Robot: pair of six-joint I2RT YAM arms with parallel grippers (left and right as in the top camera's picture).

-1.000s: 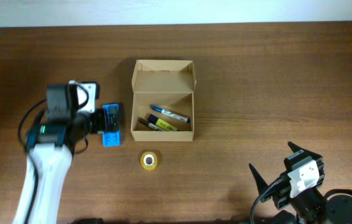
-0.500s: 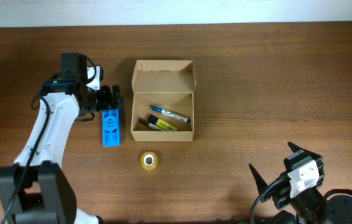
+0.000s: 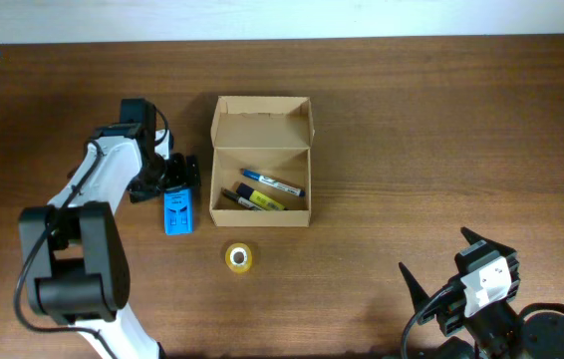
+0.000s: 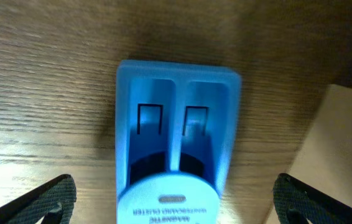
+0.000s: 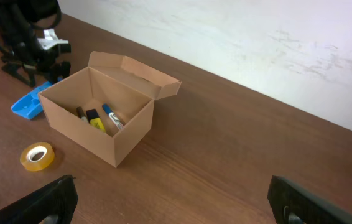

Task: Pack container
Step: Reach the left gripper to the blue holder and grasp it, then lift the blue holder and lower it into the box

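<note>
Blue plastic holder [image 3: 176,211] lay flat on the brown wood-grain counter [image 3: 412,150], with two open slots at one end and a round white label in small print at the other. Yellow tape roll [image 3: 240,256] lay flat nearby, not touching it. A blue-and-white marker [image 3: 271,183] and a yellow-and-black marker [image 3: 260,199] lay side by side inside the container [image 3: 262,217].

Overhead: straight down on the whole bench [image 3: 412,120]. Left wrist: close above the blue holder [image 4: 176,124]. Right wrist: low, oblique, distant, container [image 5: 95,115] at 9 o'clock. All views share the blue holder.
</note>
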